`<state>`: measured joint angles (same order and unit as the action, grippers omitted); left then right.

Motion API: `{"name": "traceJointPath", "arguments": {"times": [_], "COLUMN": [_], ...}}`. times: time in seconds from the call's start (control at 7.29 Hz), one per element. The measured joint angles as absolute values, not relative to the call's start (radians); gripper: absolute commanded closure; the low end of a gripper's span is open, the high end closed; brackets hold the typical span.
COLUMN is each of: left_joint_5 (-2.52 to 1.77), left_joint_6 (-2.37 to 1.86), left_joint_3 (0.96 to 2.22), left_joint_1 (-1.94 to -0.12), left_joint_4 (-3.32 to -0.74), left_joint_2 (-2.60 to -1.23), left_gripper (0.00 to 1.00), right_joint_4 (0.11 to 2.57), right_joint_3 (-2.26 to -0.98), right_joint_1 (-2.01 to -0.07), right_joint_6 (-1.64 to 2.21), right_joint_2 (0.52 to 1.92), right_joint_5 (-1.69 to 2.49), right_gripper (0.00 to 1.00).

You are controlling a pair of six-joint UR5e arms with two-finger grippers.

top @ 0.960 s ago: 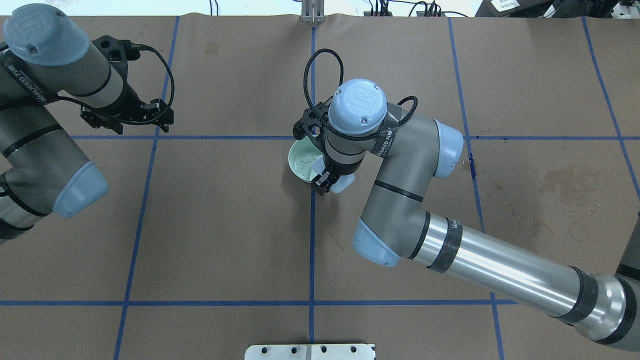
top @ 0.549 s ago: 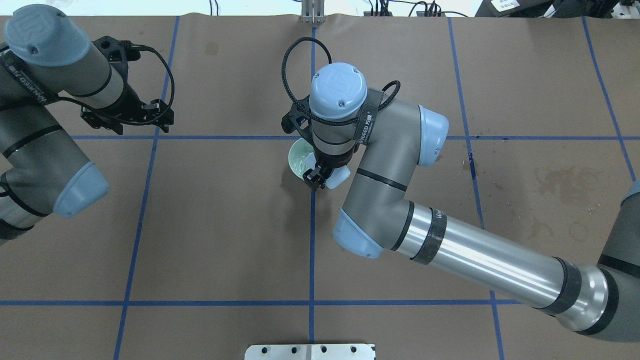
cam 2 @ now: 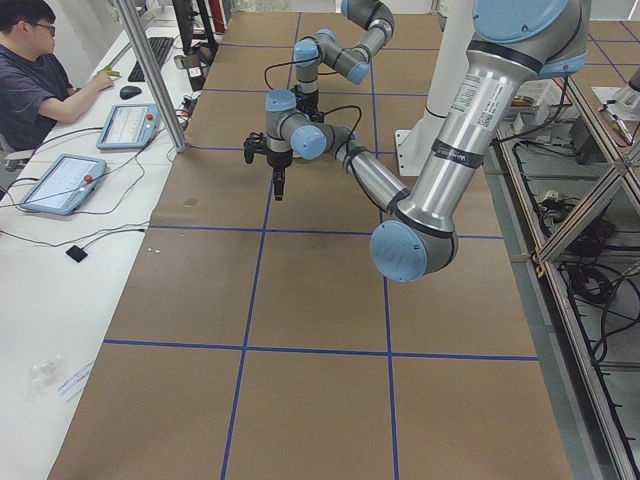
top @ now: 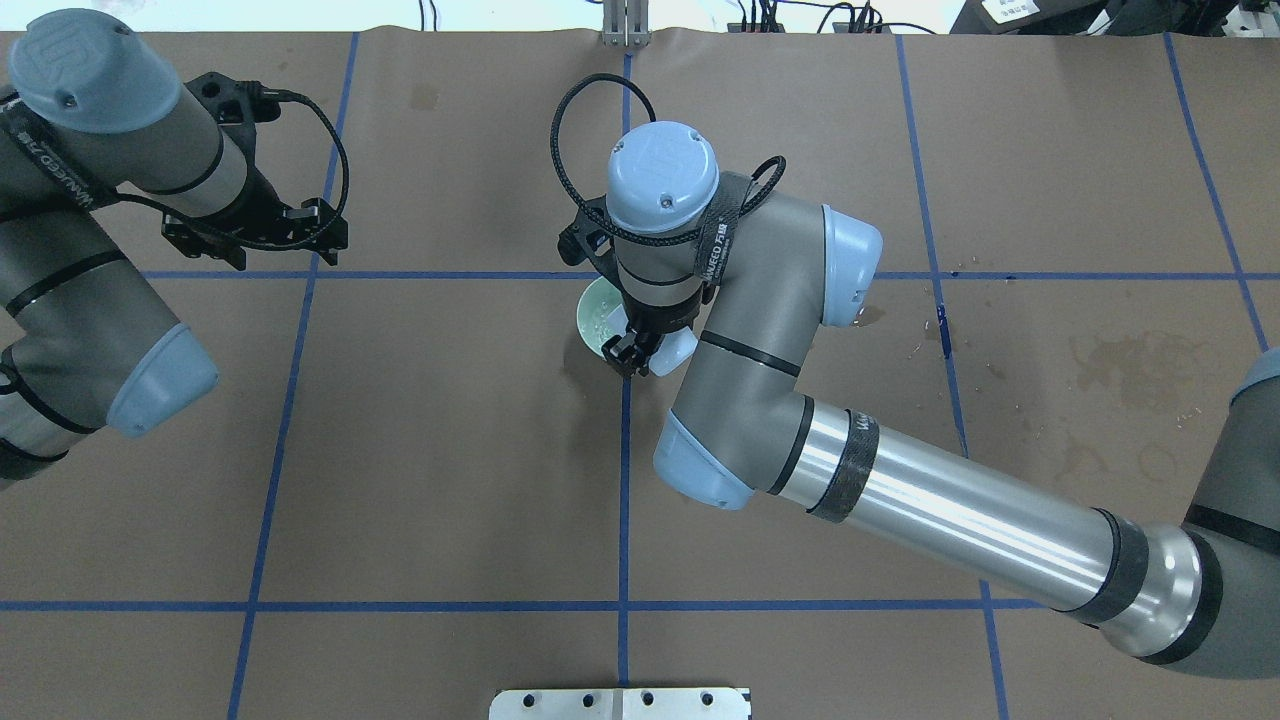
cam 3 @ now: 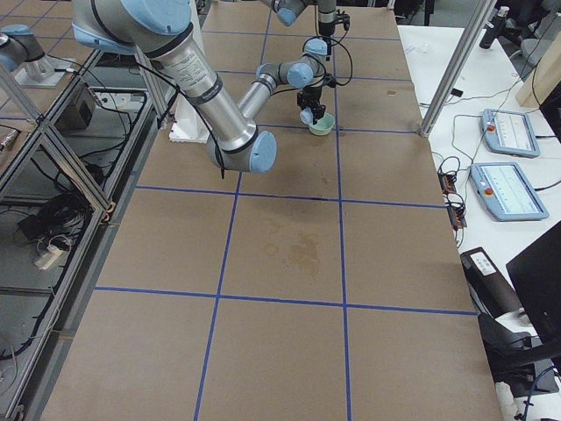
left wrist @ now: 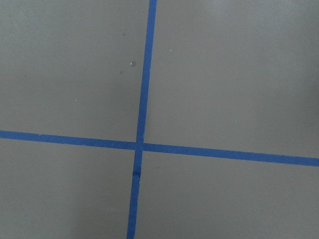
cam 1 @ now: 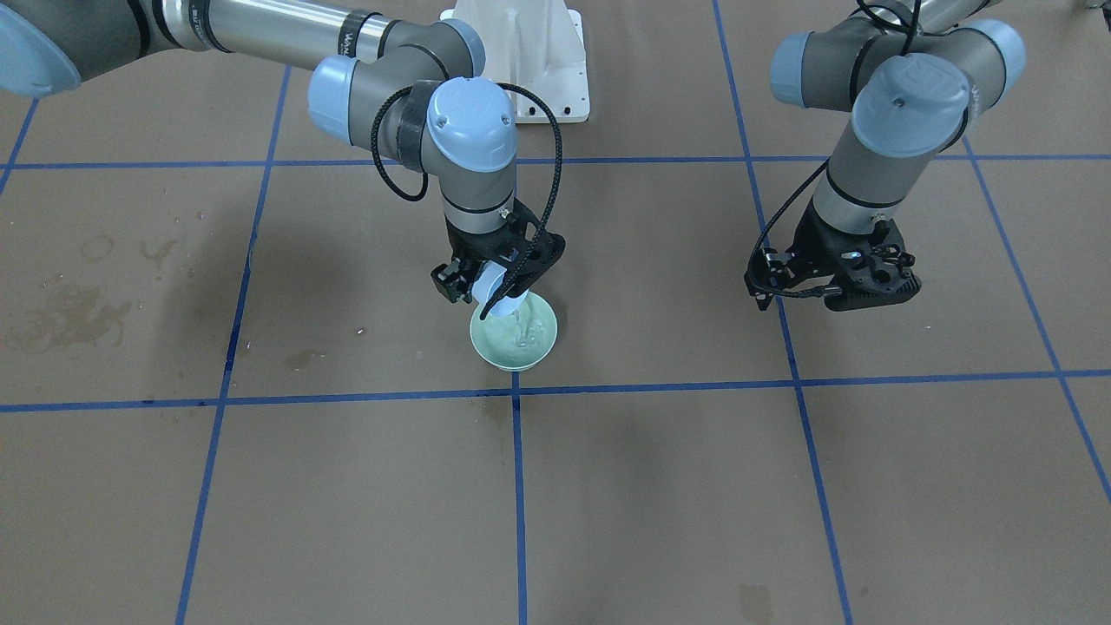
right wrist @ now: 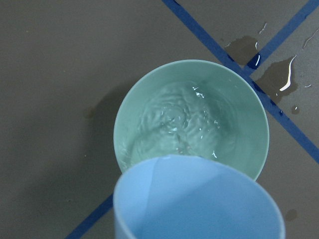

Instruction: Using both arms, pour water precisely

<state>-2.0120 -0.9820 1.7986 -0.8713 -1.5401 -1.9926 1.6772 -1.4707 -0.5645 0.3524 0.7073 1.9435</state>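
Observation:
My right gripper (cam 1: 486, 291) is shut on a pale blue cup (cam 1: 491, 281) and holds it tilted over a pale green bowl (cam 1: 514, 358) near the table's middle. In the right wrist view the cup's mouth (right wrist: 199, 204) hangs over the bowl's near rim (right wrist: 265, 130). Clear water (right wrist: 177, 124) ripples and glints inside the bowl. In the overhead view the gripper (top: 630, 355), cup (top: 682, 352) and bowl (top: 597, 312) sit under my right wrist. My left gripper (top: 255, 238) hovers open and empty over the far left of the table; it also shows in the front view (cam 1: 829, 291).
Small shiny puddles (right wrist: 280, 75) lie on the brown paper by the blue tape beside the bowl. Dull dried stains (top: 1130, 360) mark the right side of the table. The white pedestal (cam 1: 521, 52) stands at the robot's base. An operator (cam 2: 40, 70) sits at a side desk.
My right wrist has shifted only slightly over the bowl, still holding the cup. The left arm has not moved.

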Motion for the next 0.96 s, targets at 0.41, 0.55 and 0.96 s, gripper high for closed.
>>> {"name": "traceJointPath", "arguments": {"times": [0.41, 0.55, 0.96], "left_joint_5": [-2.012, -2.012, -2.012], "left_joint_6": [-0.987, -0.988, -0.989], "left_joint_3": [1.798, 1.798, 1.798], "left_joint_1": [-0.869, -0.869, -0.868], "left_joint_4": [-1.54, -1.54, -1.54], "left_joint_2": [-1.993, -1.994, -1.995], "left_gripper": [0.0, 0.0, 0.0], "right_joint_4": [1.496, 1.428, 1.196], "right_joint_3": [-1.525, -1.546, -1.663], "right_joint_1": [-0.568, -0.57, -0.586], "right_joint_6": [0.409, 0.434, 0.552], "right_joint_2": [0.803, 0.839, 0.957], "right_joint_5": [1.94, 1.936, 1.855], "right_gripper": [1.0, 1.0, 1.0]}}
